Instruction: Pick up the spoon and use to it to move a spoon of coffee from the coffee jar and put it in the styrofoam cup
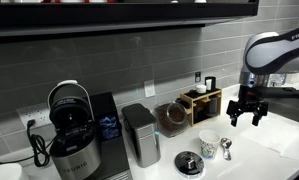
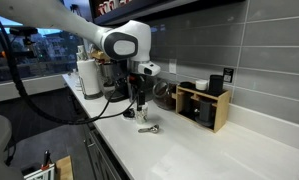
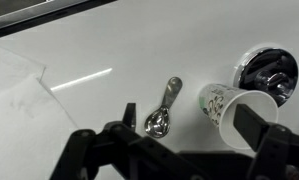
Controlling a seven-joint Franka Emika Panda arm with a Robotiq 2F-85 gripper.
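The small silver spoon (image 3: 164, 107) lies flat on the white counter, bowl toward me in the wrist view. It also shows in both exterior views (image 1: 226, 148) (image 2: 149, 128). The white styrofoam cup (image 3: 234, 108) with dark print stands upright just beside the spoon (image 1: 208, 144). The rounded glass coffee jar (image 1: 171, 117) with dark coffee stands against the back wall (image 2: 164, 95). My gripper (image 1: 244, 121) hangs open and empty above the counter, over the spoon and cup, its two fingers spanning them in the wrist view (image 3: 189, 138).
A flat round black-and-silver disc (image 1: 188, 163) (image 3: 267, 70) lies near the cup. A grey metal canister (image 1: 139, 135) and a coffee machine (image 1: 74, 135) stand further along. A wooden box (image 1: 201, 100) stands against the tiled wall.
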